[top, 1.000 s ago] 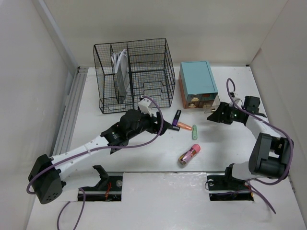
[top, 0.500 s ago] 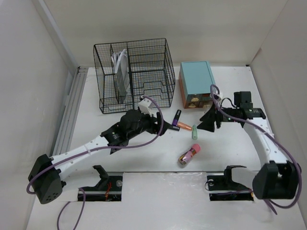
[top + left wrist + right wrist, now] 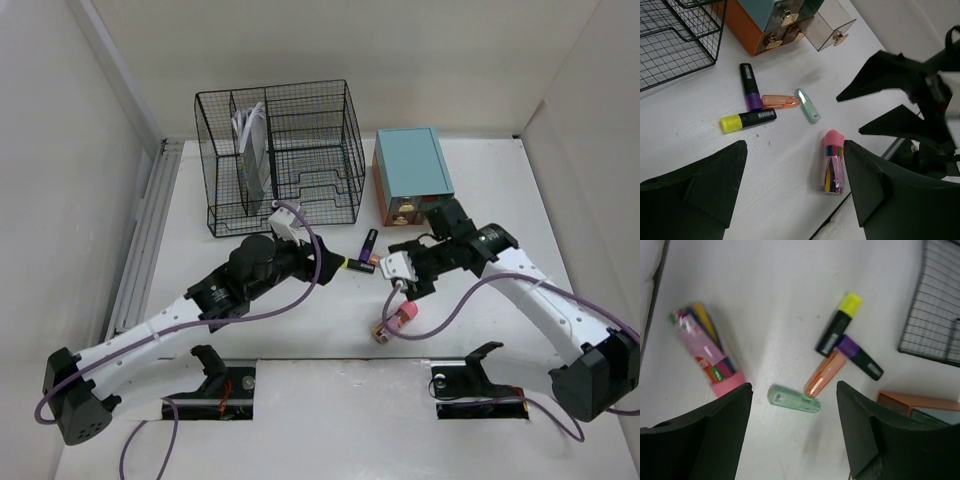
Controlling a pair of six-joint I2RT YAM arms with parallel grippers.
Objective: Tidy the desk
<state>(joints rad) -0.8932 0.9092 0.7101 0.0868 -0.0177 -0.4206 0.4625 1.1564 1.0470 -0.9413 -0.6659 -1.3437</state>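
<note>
On the white desk (image 3: 300,330) lie a yellow-capped black highlighter (image 3: 747,120), a purple-and-black highlighter (image 3: 750,92), an orange tube (image 3: 780,101), a green tube (image 3: 793,398) and a pink-capped clear tube of coloured sticks (image 3: 833,162). My left gripper (image 3: 335,265) is open and empty, above the desk left of the markers; in its wrist view the jaws (image 3: 795,190) stand wide apart beside the pink-capped tube. My right gripper (image 3: 400,270) is open and empty, hovering over the green tube, which shows between its jaws (image 3: 792,435).
A black wire-mesh organizer (image 3: 280,155) holding white papers stands at the back left. A teal drawer box (image 3: 410,175) stands at the back right, with one clear drawer (image 3: 832,25) pulled out. White walls border the desk.
My right arm has swung left from beside the drawer box to over the green tube. My left gripper has drawn back a little, uncovering the yellow-capped highlighter.
</note>
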